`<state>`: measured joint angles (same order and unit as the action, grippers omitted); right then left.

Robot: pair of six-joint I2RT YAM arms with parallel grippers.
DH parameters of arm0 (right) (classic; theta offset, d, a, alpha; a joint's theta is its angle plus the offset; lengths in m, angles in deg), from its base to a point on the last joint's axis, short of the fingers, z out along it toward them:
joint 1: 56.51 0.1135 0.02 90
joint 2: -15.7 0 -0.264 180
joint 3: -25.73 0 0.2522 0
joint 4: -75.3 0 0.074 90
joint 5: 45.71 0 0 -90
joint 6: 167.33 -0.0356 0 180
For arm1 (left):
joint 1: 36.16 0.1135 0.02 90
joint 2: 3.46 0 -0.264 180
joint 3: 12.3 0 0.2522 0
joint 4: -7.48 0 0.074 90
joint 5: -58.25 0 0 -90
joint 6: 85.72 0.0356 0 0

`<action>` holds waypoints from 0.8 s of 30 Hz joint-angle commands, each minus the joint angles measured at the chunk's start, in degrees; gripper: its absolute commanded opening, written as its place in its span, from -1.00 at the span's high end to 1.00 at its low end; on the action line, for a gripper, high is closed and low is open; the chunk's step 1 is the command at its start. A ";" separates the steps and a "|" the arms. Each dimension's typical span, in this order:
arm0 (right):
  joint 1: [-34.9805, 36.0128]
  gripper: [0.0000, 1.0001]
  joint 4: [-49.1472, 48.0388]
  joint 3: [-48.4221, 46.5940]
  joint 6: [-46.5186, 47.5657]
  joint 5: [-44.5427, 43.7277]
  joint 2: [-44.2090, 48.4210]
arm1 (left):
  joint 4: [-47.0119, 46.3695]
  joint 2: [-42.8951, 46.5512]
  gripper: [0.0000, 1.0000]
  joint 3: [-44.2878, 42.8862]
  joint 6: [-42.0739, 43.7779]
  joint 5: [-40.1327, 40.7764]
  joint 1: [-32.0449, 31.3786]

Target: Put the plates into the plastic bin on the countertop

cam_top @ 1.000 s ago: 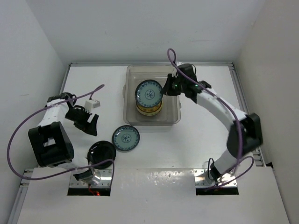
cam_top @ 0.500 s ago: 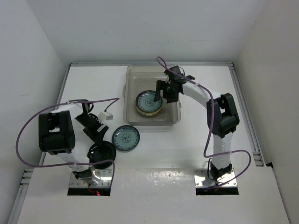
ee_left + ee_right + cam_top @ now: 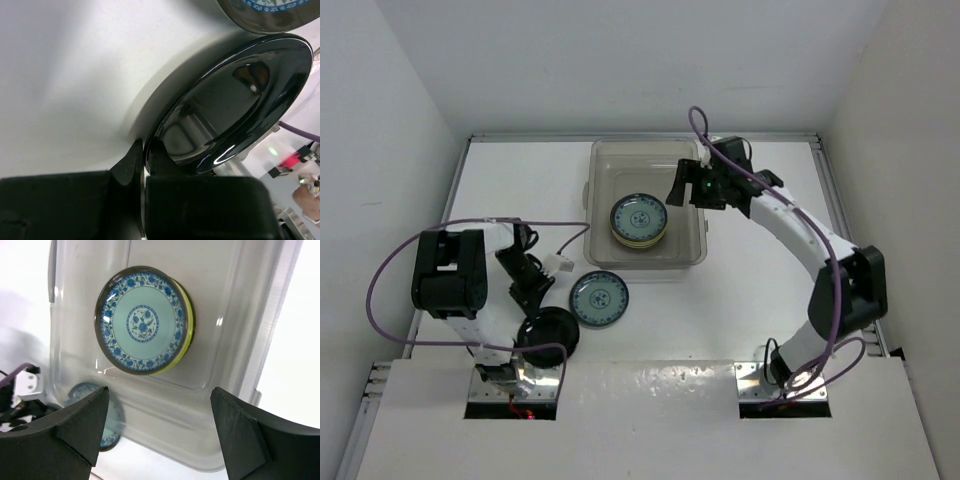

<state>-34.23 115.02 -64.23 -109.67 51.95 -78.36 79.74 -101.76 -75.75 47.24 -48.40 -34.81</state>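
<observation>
Two plates sit outside the plastic bin (image 3: 645, 160), the rest are stacked inside it. The bin stands on the counter (image 3: 760, 300) at mid-width, near the far wall. The stack sits left of centre on the bin floor (image 3: 235, 315). Its top plate is the blue-green patterned plate (image 3: 640, 217), flat and face up. A yellow-green rim (image 3: 186, 342) pokes out under it; how many plates lie below cannot be told. The right part of the bin floor is bare.

The right end effector (image 3: 678, 185) hangs over the bin's right side with fingers spread wide and nothing between them. The wrist view looks down past both fingers (image 3: 80, 425) onto the stack.

The second blue-green plate (image 3: 599, 298) lies flat on the counter, just off the bin's near left corner. The glossy black plate (image 3: 546, 332) lies just beside it, toward the near edge by the left arm's base; touching or not, cannot tell. The left end effector (image 3: 144, 160) is pressed together, pinching the black plate's rim. Whether that plate is lifted off the counter cannot be told.

Open counter spreads right of the bin, up to the right arm.
</observation>
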 commanded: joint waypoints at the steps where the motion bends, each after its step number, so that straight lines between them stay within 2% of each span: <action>1: -1.88 -0.63 -4.24 4.74 -2.11 -1.86 4.93 | -10.86 -0.76 1.00 3.11 0.81 0.81 0.14; 5: -3.65 -0.65 -5.48 8.52 -4.31 -0.98 10.81 | -4.91 4.42 1.00 -2.94 3.43 0.82 4.97; 10: -6.11 -0.65 -5.04 13.70 -5.63 -0.98 16.01 | 0.64 7.77 1.00 -15.24 4.94 -1.10 11.12; 13: -7.69 -0.65 -4.95 17.04 -6.16 -1.33 19.26 | 1.88 7.08 1.00 -23.15 1.09 -3.39 14.46; 16: -9.10 -0.65 -3.72 19.50 -6.25 -1.95 22.25 | 2.50 6.28 1.00 -33.43 -5.68 -9.61 16.93; 17: -9.36 -0.65 -3.11 20.04 -6.42 -2.21 24.17 | 3.11 5.76 1.00 -38.85 -9.52 -14.68 16.94; 18: -9.89 -0.65 -2.93 20.65 -6.60 -2.47 24.71 | 2.59 5.75 1.00 -38.90 -11.74 -14.73 16.94; 19: -9.80 -0.65 -2.67 22.31 -6.77 -2.56 25.24 | 1.45 6.27 1.00 -43.34 -14.19 -19.34 16.41; 20: -9.80 -0.65 -2.49 22.94 -6.60 -2.56 26.29 | -1.87 7.06 1.00 -45.12 -17.00 -20.61 15.37; 21: -10.06 -0.65 -2.49 24.16 -6.95 -3.00 27.34 | -3.81 7.07 1.00 -46.62 -22.08 -21.32 13.96; 24: -10.15 -0.65 -2.31 27.42 -7.83 -3.27 29.11 | -11.00 7.86 1.00 -49.10 -29.83 -23.69 6.06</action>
<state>-44.06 112.46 -39.08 -116.21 49.83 -51.00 75.22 -96.21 -122.48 29.20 -63.11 -22.51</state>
